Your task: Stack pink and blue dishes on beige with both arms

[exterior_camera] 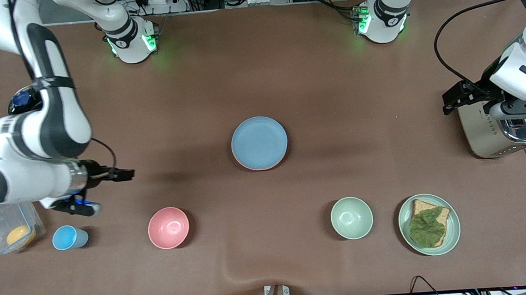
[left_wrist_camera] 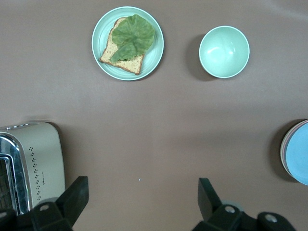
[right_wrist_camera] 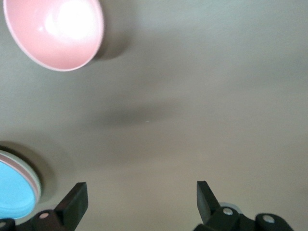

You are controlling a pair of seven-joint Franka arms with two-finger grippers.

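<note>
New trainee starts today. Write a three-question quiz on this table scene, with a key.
1. True or false: the blue plate tops the stack at mid-table.
2. Which plate shows right under it? A) green B) pink C) none
3. What lies on the green plate?

Key
1. True.
2. B: a pink plate edge shows below it; a beige plate rim shows under that in the right wrist view.
3. Toast with a lettuce leaf.
</note>
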